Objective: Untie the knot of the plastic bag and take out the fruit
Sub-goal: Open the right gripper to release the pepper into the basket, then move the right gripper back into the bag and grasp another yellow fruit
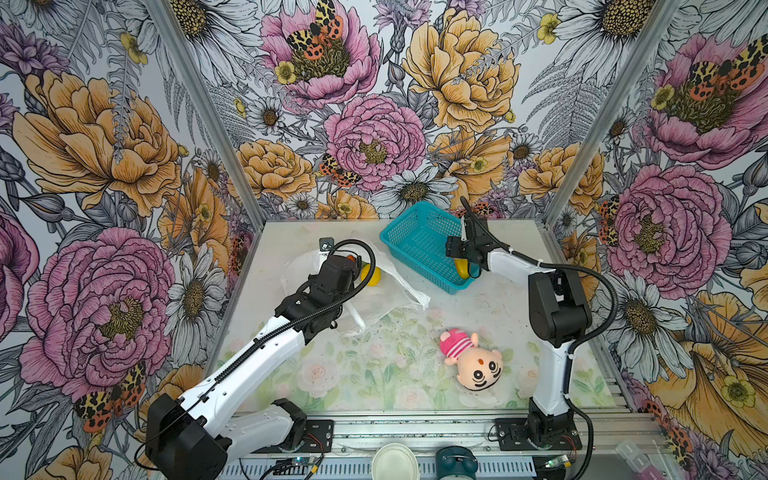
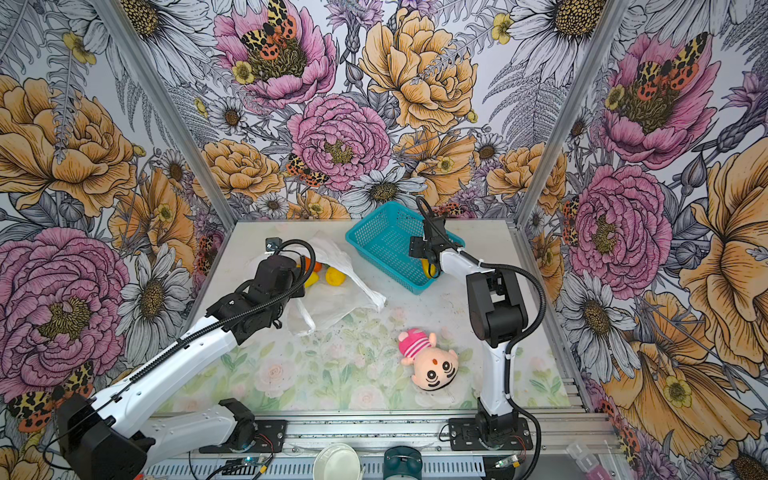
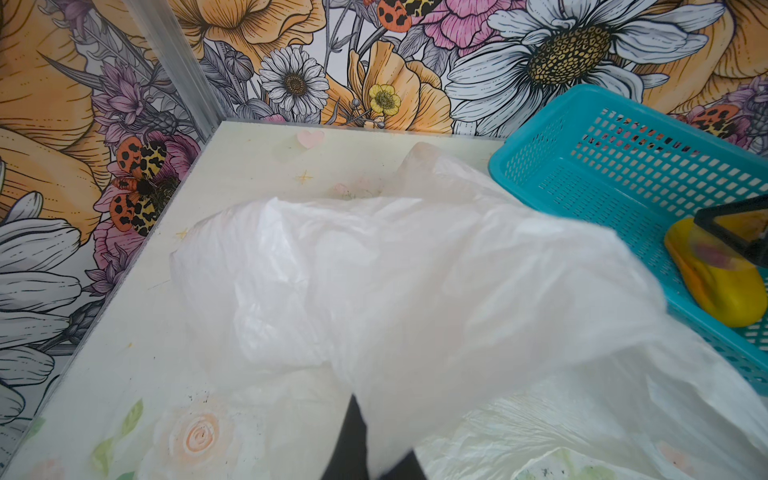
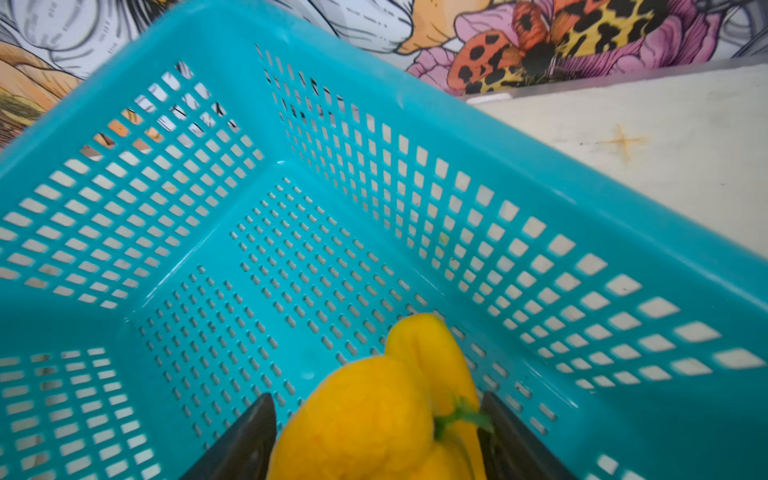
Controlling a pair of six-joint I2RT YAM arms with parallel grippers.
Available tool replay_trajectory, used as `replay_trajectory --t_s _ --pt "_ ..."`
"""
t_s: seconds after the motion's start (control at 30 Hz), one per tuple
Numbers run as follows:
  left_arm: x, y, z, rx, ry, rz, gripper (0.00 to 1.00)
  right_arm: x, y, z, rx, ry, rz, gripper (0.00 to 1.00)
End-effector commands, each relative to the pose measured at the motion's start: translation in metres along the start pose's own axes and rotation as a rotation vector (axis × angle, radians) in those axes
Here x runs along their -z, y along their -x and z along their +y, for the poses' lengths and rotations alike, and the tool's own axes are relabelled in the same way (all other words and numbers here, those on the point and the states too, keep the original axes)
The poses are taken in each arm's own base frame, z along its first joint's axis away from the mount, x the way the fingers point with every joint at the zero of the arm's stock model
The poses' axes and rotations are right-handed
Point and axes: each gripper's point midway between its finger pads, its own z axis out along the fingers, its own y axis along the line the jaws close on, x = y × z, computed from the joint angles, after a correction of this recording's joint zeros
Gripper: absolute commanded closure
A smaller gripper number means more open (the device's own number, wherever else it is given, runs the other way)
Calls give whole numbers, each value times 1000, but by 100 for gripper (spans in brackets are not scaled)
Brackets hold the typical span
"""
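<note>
Teal basket (image 1: pixel 415 232), plush doll (image 1: pixel 473 361)

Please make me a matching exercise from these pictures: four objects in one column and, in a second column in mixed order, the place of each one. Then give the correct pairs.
Objects
1. thin white plastic bag
2. teal perforated plastic basket
3. yellow toy fruit with green stem
4. plush doll with pink striped clothes

Places
a. between the fingers of the right hand
b. lying alone on the front half of the floral-printed table top
c. at the back of the table
d. pinched by the left hand

Pairs: 1-d, 2-c, 3-a, 4-b
</note>
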Motion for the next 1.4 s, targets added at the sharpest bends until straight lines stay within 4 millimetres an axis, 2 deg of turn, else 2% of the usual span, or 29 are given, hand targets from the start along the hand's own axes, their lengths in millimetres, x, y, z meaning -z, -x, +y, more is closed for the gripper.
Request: replay_trajectory --t_s 0.0,0.13,0.27,0.33,0.43,0.53,0.63,0.73,0.87,0.97,1.1,1.2,1.37 --pt "-2 0 1 11 -6 -7 100 57 47 21 13 46 -180 20" --pt "-1 0 -1 12 -15 -5 100 110 62 38 26 109 -292 18" --pt "-2 -1 -1 9 -11 -3 100 166 63 60 61 159 -389 18" --pt "-3 -1 -1 8 -9 -1 100 192 59 78 90 212 -433 18" --pt "-3 0 -1 10 -10 -4 100 231 47 122 187 328 -481 19" --pt "-1 0 -1 11 -11 -7 100 264 19 177 335 460 -528 22" --pt "-1 0 1 10 -4 -10 100 292 -26 232 515 599 -568 25" --pt "1 1 1 15 -10 -13 100 304 -71 269 647 702 -580 32" --pt "3 3 1 18 -18 -19 100 300 -124 299 764 793 -557 44" --pt "4 3 1 20 -19 -21 100 283 -150 309 792 830 -519 52" --pt "6 4 1 23 -22 -26 100 251 -162 320 789 785 -466 55" --pt "9 6 1 27 -27 -34 100 216 -164 322 779 682 -432 58" --pt "12 8 3 30 -24 -46 100 154 -153 304 674 524 -383 63"
